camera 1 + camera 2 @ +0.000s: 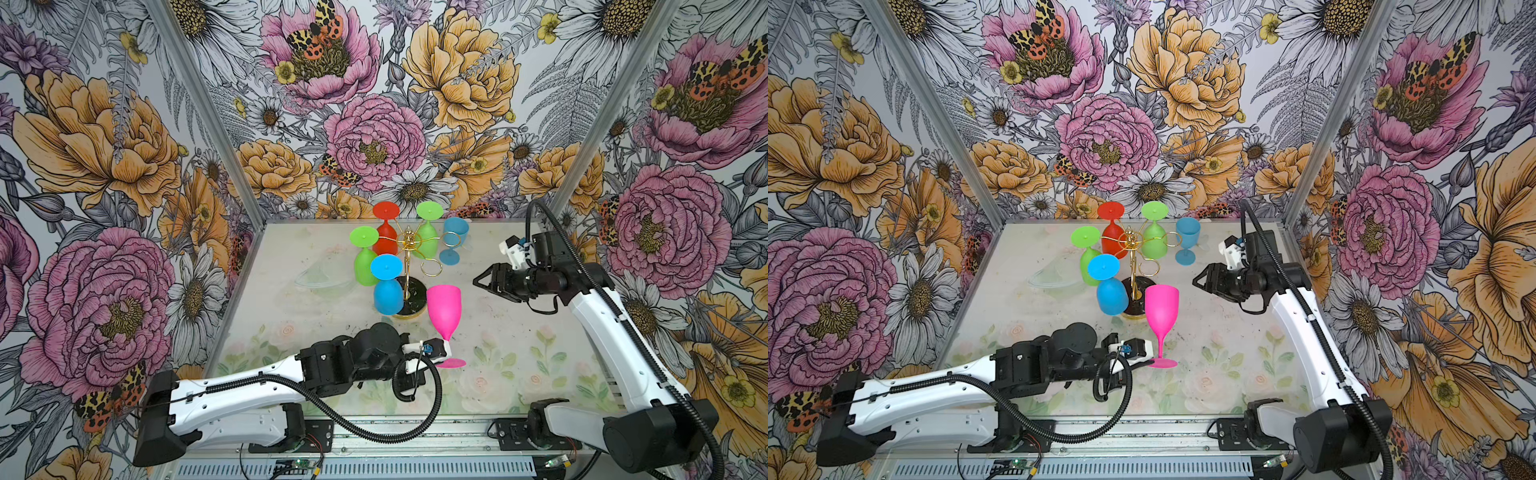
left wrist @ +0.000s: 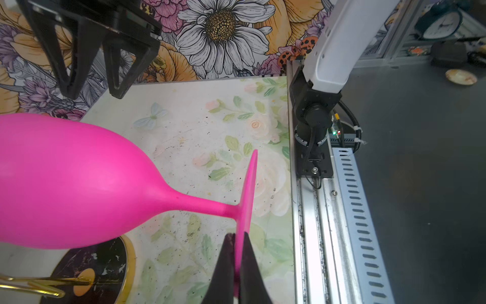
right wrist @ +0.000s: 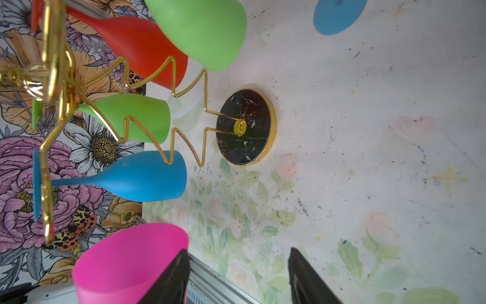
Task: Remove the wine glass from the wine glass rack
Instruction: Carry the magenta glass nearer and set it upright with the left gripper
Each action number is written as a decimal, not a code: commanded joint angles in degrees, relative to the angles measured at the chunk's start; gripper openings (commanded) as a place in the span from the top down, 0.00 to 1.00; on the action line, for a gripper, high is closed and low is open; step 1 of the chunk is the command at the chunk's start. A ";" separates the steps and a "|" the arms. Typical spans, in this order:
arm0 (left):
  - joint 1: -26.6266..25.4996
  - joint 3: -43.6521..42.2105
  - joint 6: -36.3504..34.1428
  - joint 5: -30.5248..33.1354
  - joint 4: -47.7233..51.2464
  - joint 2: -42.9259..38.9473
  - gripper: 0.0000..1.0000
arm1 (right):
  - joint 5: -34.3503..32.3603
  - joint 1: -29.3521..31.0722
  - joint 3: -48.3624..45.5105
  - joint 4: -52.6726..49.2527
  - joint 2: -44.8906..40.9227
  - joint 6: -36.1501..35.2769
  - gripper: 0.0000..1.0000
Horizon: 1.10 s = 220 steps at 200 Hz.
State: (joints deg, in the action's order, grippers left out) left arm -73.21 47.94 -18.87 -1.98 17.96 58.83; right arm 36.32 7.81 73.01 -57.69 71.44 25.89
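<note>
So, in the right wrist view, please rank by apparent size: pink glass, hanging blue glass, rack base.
1. pink glass, nearest the camera, partly cut off.
2. blue glass.
3. base.

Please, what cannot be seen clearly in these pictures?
- The left pincer: its fingertips are largely hidden under its wrist camera in both top views.
- The pink wine glass: rim cut off by the left wrist view's edge.
- A clear object beside the wine glass rack: too transparent to name in top views.
</note>
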 commanded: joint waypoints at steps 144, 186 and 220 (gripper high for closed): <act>-10.09 -10.36 -37.40 35.48 -2.53 -1.46 1.00 | 11.30 7.85 6.25 -0.32 4.02 1.99 0.43; -10.94 -12.23 -41.85 39.96 -6.64 0.11 1.00 | 12.50 8.89 6.54 -0.32 3.97 1.89 0.49; -11.87 -13.90 -46.21 45.84 -13.24 2.03 1.00 | 13.22 9.85 5.97 -0.40 4.23 1.45 0.51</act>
State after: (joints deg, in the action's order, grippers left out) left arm -84.47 35.16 -60.75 37.78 12.08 60.14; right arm 47.94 16.97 77.76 -58.08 75.20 27.53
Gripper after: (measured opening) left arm 0.058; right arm 0.491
